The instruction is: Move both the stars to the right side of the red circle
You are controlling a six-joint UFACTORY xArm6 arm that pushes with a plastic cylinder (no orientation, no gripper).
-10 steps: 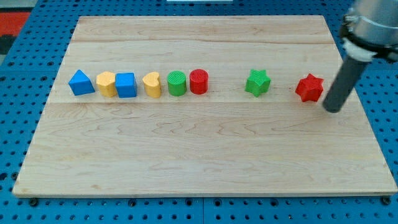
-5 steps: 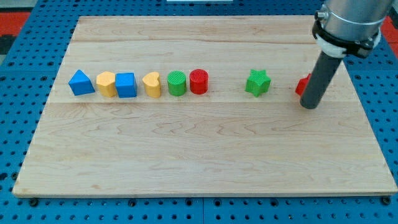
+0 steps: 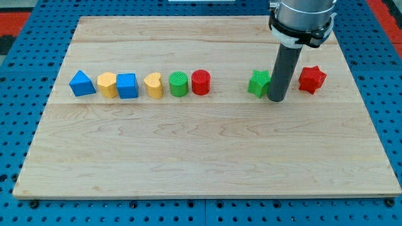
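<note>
A robotics lab bench is showing here, not a home or shop. A pale wooden board is lying on a blue perforated base plate whose regular grid of holes is running along every edge of the bench. A machined metal arm with a straight dark rod is reaching in from the top right corner. Small moulded plastic test blocks are sitting in a neat row across the board.
</note>
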